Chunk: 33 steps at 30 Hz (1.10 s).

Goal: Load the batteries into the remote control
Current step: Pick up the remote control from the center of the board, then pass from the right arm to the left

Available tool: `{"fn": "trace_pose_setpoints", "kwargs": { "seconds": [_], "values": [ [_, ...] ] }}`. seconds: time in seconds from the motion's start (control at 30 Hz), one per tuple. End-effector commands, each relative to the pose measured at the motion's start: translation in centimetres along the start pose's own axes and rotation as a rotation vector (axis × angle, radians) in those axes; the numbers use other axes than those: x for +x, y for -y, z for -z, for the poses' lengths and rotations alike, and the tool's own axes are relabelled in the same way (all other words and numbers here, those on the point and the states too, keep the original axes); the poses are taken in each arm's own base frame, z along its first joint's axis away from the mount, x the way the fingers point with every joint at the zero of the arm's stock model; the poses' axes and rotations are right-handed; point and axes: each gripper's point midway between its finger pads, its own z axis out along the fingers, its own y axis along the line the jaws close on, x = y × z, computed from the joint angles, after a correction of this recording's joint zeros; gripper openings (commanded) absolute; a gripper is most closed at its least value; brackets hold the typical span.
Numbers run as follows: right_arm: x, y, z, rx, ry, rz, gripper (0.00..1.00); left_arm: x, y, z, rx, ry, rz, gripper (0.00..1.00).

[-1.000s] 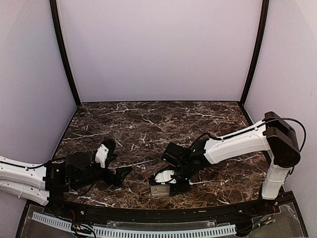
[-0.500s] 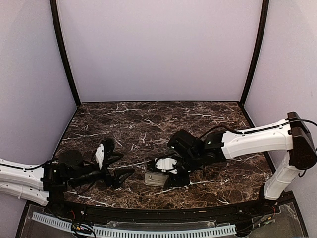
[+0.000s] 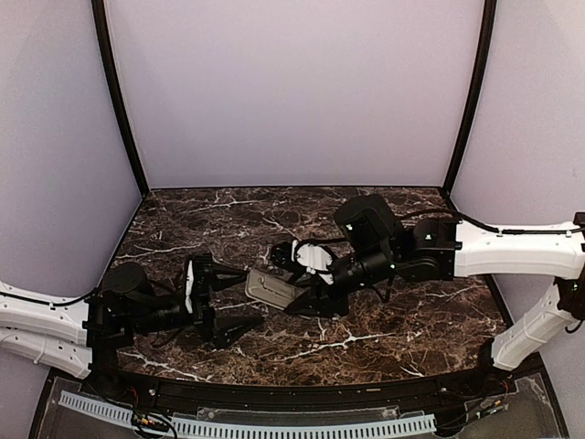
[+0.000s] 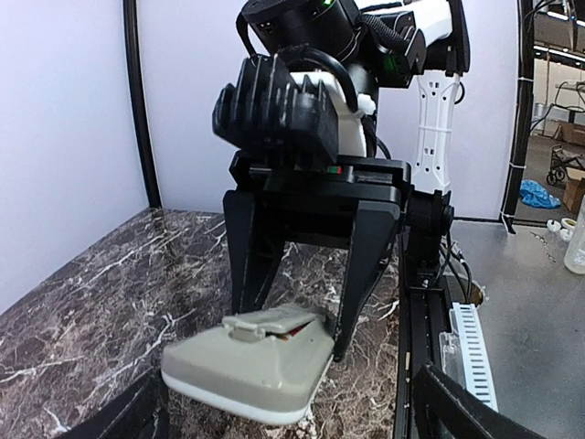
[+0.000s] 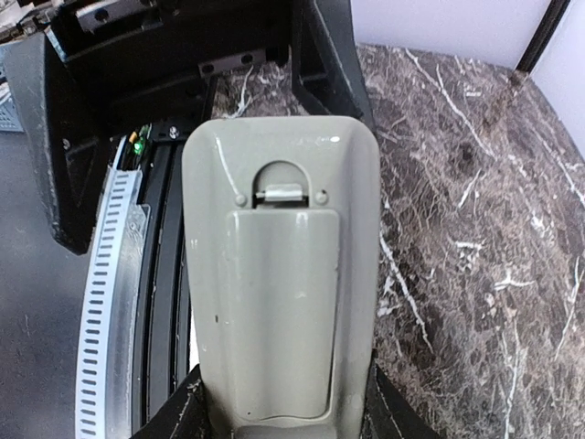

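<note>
Remote control [image 3: 271,290] is held back-up over the dark marbled table [image 3: 398,201], a little left of the middle and nearer the near edge than the far one, between the two arms. At the left, the left gripper [image 3: 250,297] reaches in well above the table from the near-left corner with its jaws spread wide and nothing in them. In the left wrist view its fingers [image 4: 452,407] stand at the lower corners with the remote's free end between them, a gap showing on each side. That free end is tilted lower than the gripped end; it does not touch the marble. The greyish-beige back faces up, with a thin white edge along its underside. A rectangular cover [image 5: 279,302] lies on the back, a small latch tab [image 5: 284,193] in the arched notch at its top. In the left wrist view a reddish speck shows at the cover's edge, too blurred to name. At the right, the right gripper [image 3: 297,293] comes in from the right edge and is clamped on the remote's other end, its black fingers [image 5: 388,421] pressed against the two long sides.
</note>
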Motion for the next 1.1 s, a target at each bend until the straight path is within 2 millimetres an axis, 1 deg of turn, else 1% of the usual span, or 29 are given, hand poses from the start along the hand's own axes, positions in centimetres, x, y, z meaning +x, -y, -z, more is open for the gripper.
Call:
{"fn": "trace_pose_setpoints", "kwargs": {
  "seconds": [0.0,0.03,0.1,0.23,0.27,0.3,0.33,0.47,0.53,0.6,0.7,0.8,0.93,1.07],
  "values": [
    [-6.1,0.5,3.2,0.040,0.206,0.051,0.33,-4.1,0.9,-0.1,0.051,0.099,-0.053,0.92],
    [-6.4,0.5,3.4,0.040,0.216,0.056,0.33,-3.9,0.9,-0.3,0.054,0.091,-0.053,0.92],
    [-6.9,0.4,3.7,0.037,0.230,0.068,0.33,-4.3,1.0,-0.6,0.061,0.098,-0.046,0.92],
    [-7.8,0.1,4.1,0.025,0.254,0.085,0.33,-5.9,1.3,-1.6,0.087,0.129,-0.012,0.91],
    [-8.1,0.0,4.3,0.021,0.261,0.090,0.33,-5.8,1.5,-2.0,0.103,0.122,-0.004,0.91],
    [-8.3,-0.1,4.4,0.018,0.268,0.098,0.33,-6.4,1.6,-2.2,0.111,0.132,0.004,0.90],
    [-8.5,-0.2,4.6,0.016,0.273,0.104,0.33,-6.2,1.7,-2.5,0.119,0.126,0.008,0.89],
    [-9.0,-0.8,5.3,-0.002,0.293,0.127,0.33,-7.1,1.5,-2.5,0.112,0.156,0.007,0.84],
    [-9.1,-1.2,5.5,-0.015,0.300,0.137,0.33,-7.3,1.4,-2.4,0.110,0.160,0.007,0.84],
    [-9.2,-1.6,5.8,-0.026,0.307,0.143,0.32,-7.5,0.9,-2.3,0.090,0.163,0.006,0.84],
    [-9.3,-2.2,6.1,-0.047,0.319,0.158,0.32,-7.7,0.0,-2.0,0.059,0.171,0.005,0.85],
    [-9.4,-2.7,6.4,-0.068,0.329,0.170,0.32,-8.4,-0.6,-1.7,0.042,0.183,-0.019,0.89],
    [-9.5,-2.6,6.4,-0.065,0.329,0.174,0.32,-9.1,-0.4,-1.9,0.063,0.189,-0.025,0.93],
    [-9.6,-2.7,6.2,-0.075,0.329,0.177,0.32,-9.9,0.0,-2.1,0.096,0.215,-0.013,0.93]
  ]
}}
